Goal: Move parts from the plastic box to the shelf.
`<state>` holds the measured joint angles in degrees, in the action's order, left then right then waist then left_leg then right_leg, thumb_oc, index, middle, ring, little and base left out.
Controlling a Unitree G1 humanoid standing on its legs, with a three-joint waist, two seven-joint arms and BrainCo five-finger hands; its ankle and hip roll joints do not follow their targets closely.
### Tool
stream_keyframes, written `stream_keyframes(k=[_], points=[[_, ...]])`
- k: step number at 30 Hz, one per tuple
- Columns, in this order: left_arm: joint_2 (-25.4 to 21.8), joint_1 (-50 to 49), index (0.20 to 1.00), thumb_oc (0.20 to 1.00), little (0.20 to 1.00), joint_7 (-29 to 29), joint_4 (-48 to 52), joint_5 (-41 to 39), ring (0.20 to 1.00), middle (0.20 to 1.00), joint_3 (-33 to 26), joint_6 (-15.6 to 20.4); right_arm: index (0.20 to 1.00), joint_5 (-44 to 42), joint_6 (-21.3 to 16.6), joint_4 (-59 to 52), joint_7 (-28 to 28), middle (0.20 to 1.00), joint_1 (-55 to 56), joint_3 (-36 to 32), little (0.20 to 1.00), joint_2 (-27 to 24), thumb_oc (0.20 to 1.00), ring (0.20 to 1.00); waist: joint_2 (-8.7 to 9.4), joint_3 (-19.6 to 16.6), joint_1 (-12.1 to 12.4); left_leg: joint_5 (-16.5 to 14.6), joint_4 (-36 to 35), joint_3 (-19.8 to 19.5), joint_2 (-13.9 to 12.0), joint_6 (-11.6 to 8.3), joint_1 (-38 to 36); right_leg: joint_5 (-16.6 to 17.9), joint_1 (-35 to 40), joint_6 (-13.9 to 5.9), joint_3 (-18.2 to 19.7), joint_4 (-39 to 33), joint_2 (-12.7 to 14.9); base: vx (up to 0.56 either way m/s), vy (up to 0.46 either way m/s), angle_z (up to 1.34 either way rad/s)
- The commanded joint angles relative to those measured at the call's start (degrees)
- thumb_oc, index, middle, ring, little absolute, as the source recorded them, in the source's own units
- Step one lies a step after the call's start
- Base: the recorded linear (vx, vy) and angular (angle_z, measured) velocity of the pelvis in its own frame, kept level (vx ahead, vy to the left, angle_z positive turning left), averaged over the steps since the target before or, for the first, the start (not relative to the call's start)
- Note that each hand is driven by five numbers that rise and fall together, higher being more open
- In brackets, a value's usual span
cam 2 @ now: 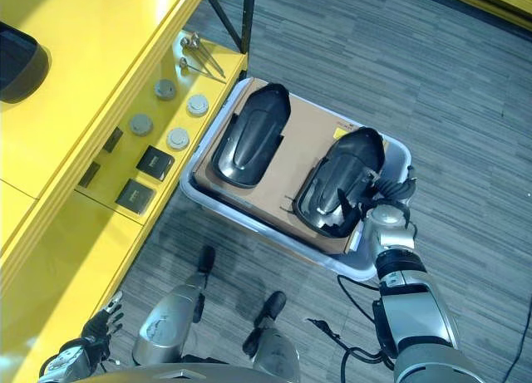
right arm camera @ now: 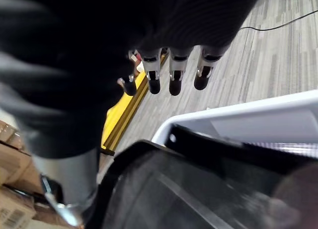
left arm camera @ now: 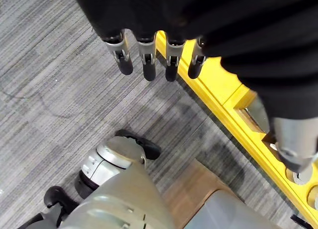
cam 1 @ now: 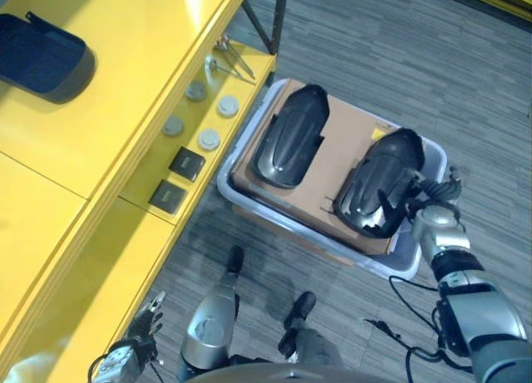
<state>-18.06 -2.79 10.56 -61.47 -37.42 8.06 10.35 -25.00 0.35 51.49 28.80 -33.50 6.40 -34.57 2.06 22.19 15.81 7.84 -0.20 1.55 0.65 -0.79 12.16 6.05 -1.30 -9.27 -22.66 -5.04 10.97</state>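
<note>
A grey plastic box (cam 1: 238,198) stands on a cardboard box beside the yellow shelf (cam 1: 125,92). A cardboard sheet (cam 1: 342,140) lies in it with two black moulded parts on top: one at the left (cam 1: 289,135), one at the right (cam 1: 378,184). My right hand (cam 1: 431,197) is at the right part's near right edge, fingers (right arm camera: 174,75) straight and stretched over the part (right arm camera: 189,189) and the box rim (right arm camera: 248,114). My left hand (cam 1: 140,326) hangs open low beside the shelf's front edge, fingers (left arm camera: 149,65) straight, holding nothing.
A third black part (cam 1: 37,57) lies on the shelf's top board. The lower board carries grey round discs (cam 1: 209,139), black square pieces (cam 1: 187,163) and metal tools (cam 1: 233,59). A dark shelf post (cam 1: 277,17) stands behind the box. Grey carpet floor (cam 1: 399,59) surrounds it.
</note>
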Motion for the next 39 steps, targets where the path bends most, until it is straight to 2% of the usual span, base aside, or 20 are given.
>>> stream_keyframes(k=[1,7,17,18,19,25,29,33,39], points=[[0.02,0.47,1.000,1.000,1.000,-0.18,-1.88,-1.47,1.000,1.000,2.83,0.79,1.000,-0.68,-0.04,-1.51,-1.00,1.000,-0.90,4.03,1.000,-4.11,1.000,1.000,-1.44,-2.33,0.88,-9.77,4.95,-3.47,-1.47,-1.38,0.80,0.12,-4.75,-2.19,1.29,1.12,0.72,-0.03,0.009,0.00],[0.43,0.40,1.000,1.000,1.000,-0.29,-2.09,-1.60,1.000,1.000,2.33,0.82,1.000,-0.70,1.21,-3.90,-1.37,1.000,2.14,5.89,1.000,-1.50,1.000,1.000,-1.02,-2.11,0.39,-9.72,5.14,-2.96,-1.65,-1.44,1.15,0.20,-4.95,-2.06,1.84,0.91,0.64,0.00,0.000,0.00],[0.71,1.82,1.000,1.000,1.000,-1.56,-0.85,-2.24,1.000,1.000,2.67,0.32,1.000,-0.51,0.27,-3.71,-2.03,1.000,6.29,8.55,1.000,3.98,1.000,1.000,0.11,-1.22,-0.22,-9.94,6.61,-2.43,-2.01,-1.60,3.06,0.57,-6.14,-1.84,2.62,0.86,0.31,-0.02,-0.021,-0.01],[0.67,1.94,1.000,1.000,1.000,-1.78,-0.66,-2.28,1.000,1.000,2.66,0.08,0.523,-0.46,0.27,-3.81,-2.06,0.523,6.90,8.92,0.523,4.39,0.523,0.523,0.07,-1.05,-0.15,-10.13,6.76,-2.26,-2.19,-1.62,2.92,0.56,-6.00,-1.78,2.80,0.84,0.15,-0.01,-0.044,-0.02],[0.80,2.12,1.000,1.000,1.000,-2.01,-0.69,-2.26,1.000,1.000,2.75,0.07,0.200,0.04,-0.08,-3.60,-2.39,0.200,7.59,9.31,0.200,4.90,0.200,0.200,0.12,-1.07,-0.23,-10.15,6.97,-2.17,-2.25,-1.68,3.02,0.58,-6.01,-1.75,2.87,0.85,0.11,-0.01,-0.049,-0.04],[0.70,2.25,1.000,1.000,1.000,-1.51,0.61,-1.57,1.000,1.000,2.89,0.37,0.200,-1.10,-2.41,-3.91,-1.81,0.200,9.98,9.40,0.200,6.20,0.200,0.200,0.47,-2.06,-0.55,-10.47,7.36,-1.57,-2.60,-1.75,2.35,0.63,-5.30,-1.70,3.18,0.63,-0.09,0.01,-0.044,-0.03],[1.20,1.83,1.000,1.000,1.000,1.68,3.94,-2.29,1.000,1.000,2.48,1.79,0.200,-1.37,-1.79,-6.33,-0.69,0.200,12.77,7.98,0.200,6.63,0.200,0.200,0.47,-5.70,-1.15,-10.86,6.29,-0.37,-2.99,-1.81,-1.22,0.23,-2.92,-1.80,3.60,0.38,0.24,0.08,0.016,-0.06],[1.15,1.69,1.000,1.000,1.000,4.29,13.22,-3.56,1.000,1.000,3.15,0.32,0.200,-1.27,-2.10,-8.10,0.17,0.200,15.46,6.17,0.200,6.52,0.200,0.200,0.03,-8.49,-1.44,-11.29,5.73,0.55,-3.50,-1.95,-4.46,0.15,-0.42,-2.06,3.91,0.17,0.81,0.11,0.032,-0.06],[-3.07,1.85,1.000,1.000,1.000,5.71,39.14,-7.50,1.000,1.000,5.35,-9.13,0.200,0.11,-2.68,-16.04,2.73,0.200,19.70,2.53,0.200,5.40,0.200,0.200,-1.33,-12.70,-2.19,-12.07,4.81,1.71,-3.93,-1.67,-9.91,-0.13,3.32,-2.12,5.16,0.04,1.29,0.11,0.062,-0.06]])
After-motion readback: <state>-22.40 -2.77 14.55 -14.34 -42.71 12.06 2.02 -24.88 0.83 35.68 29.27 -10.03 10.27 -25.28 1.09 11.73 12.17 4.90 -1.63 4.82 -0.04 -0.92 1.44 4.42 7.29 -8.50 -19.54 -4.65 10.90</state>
